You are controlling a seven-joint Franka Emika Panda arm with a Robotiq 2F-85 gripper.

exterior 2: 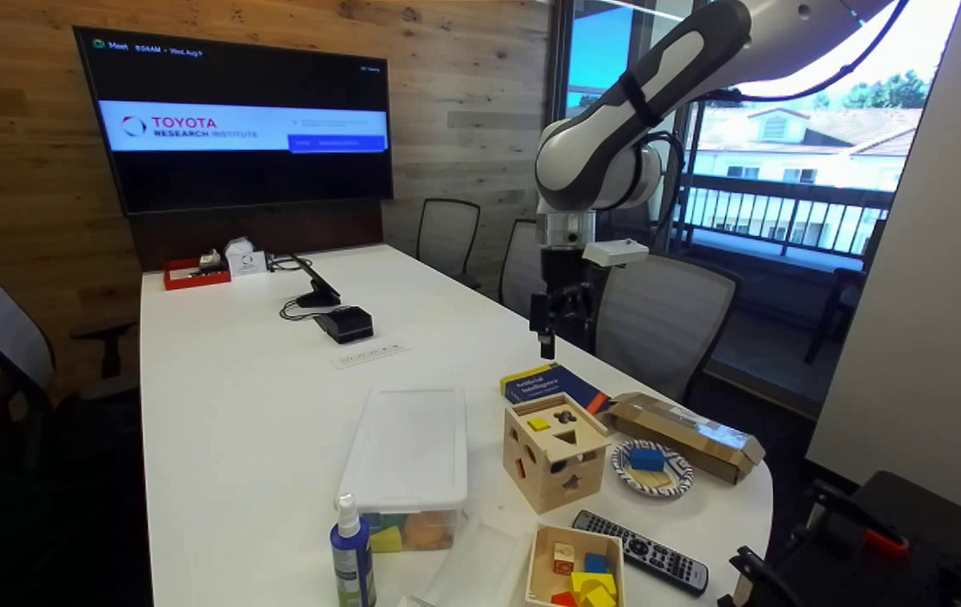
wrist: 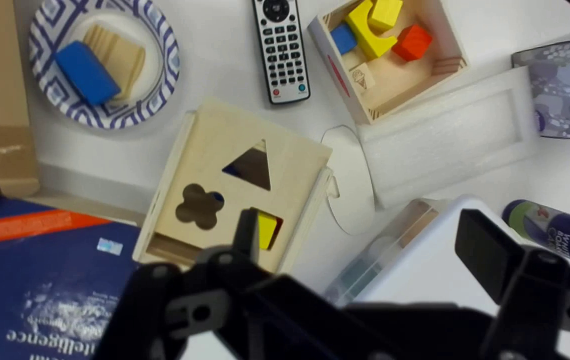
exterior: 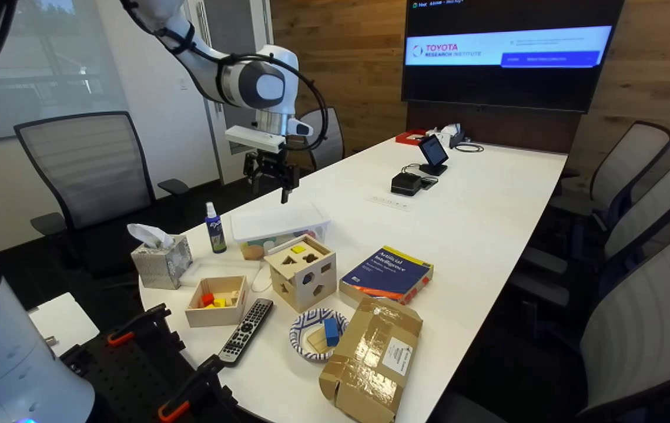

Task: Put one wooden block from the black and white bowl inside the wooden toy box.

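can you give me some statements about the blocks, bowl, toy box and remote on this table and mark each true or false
1. A blue block and a plain wooden block are in the patterned bowl. True.
2. The hand is shut on a block. False: the hand is open and holds nothing.
3. A yellow piece shows in a cut-out in the top of the toy box. True.
4. The remote lies inside the wooden tray. False: the remote lies on the table, beside the wooden tray.
5. The patterned bowl stands on the book. False: the patterned bowl stands on the table.
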